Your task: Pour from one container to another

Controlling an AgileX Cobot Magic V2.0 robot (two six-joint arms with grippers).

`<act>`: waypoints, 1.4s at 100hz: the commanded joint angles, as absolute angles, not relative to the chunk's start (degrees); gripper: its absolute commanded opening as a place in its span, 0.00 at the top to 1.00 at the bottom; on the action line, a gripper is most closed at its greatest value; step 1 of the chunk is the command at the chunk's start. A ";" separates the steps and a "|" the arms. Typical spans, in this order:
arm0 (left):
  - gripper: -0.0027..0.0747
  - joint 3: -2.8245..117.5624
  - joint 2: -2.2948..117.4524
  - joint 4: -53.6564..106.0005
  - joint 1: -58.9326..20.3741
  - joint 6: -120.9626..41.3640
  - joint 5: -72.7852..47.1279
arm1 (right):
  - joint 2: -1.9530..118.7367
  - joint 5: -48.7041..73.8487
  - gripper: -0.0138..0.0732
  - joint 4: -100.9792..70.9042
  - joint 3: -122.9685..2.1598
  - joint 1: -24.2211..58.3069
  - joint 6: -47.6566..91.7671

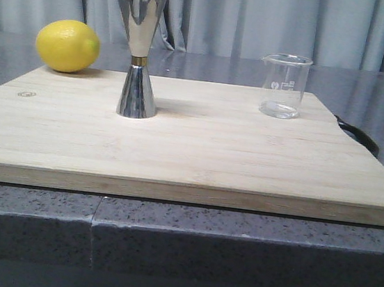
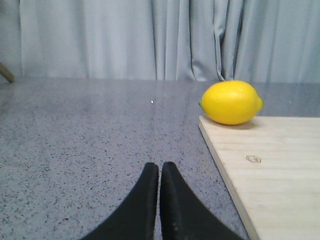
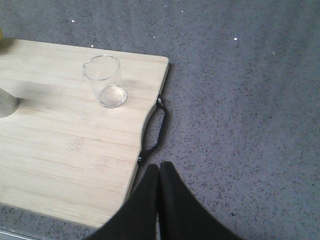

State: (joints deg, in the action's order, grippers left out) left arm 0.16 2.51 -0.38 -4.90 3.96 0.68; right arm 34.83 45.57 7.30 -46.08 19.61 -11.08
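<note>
One clear glass beaker (image 1: 284, 85) and one steel hourglass jigger (image 1: 139, 52) stand upright, well apart, on one pale wooden board (image 1: 198, 151); one yellow lemon (image 1: 67, 45) rests at its far left corner. Left gripper (image 2: 160, 169) and right gripper (image 3: 159, 169): fingers pressed together, holding nothing.

beaker (image 1: 284, 85): faint white marks, unreadable | board (image 1: 178, 142): small hexagon stamp (image 2: 254, 159), no legible text

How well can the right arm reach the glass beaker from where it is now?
Probably yes. The right gripper hangs shut over the counter beside the cutting board, and the beaker stands alone near that edge. The jigger is well off to the side, so nothing blocks the way.
</note>
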 commanded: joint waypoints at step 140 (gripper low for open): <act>0.99 -0.56 -1.90 3.75 -2.36 0.00 7.68 | 21.51 28.31 0.92 3.04 -34.83 6.89 -11.07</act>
State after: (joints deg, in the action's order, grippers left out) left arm 0.16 -0.24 3.31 -2.46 0.00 3.26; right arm 25.91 38.91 5.09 -38.76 11.90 -11.08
